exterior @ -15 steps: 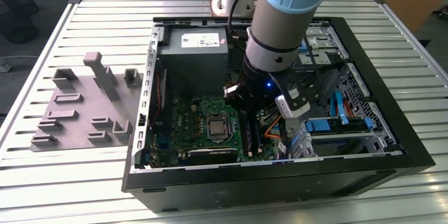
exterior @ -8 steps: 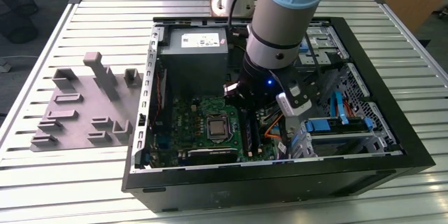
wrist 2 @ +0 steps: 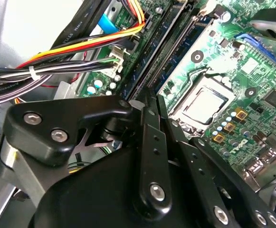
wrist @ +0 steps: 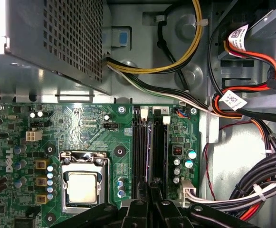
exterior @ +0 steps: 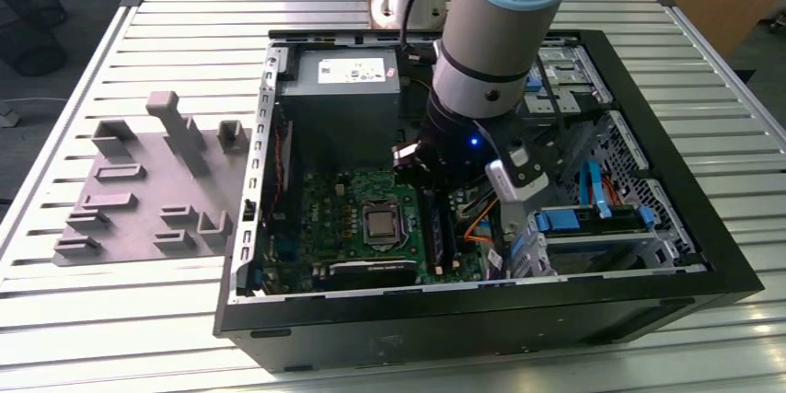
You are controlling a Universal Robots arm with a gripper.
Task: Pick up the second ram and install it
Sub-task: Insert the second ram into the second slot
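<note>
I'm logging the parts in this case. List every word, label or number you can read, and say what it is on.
Label on the power supply, exterior view: too small to read.
Cable tags, first wrist view: print blurred, cannot be read.
Fine white print on the motherboard, first wrist view: too small to read.
No text here can be quoted as it reads.

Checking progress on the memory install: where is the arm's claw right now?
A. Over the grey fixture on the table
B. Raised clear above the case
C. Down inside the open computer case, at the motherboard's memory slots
C: the claw sits at the memory slots beside the processor socket.
</note>
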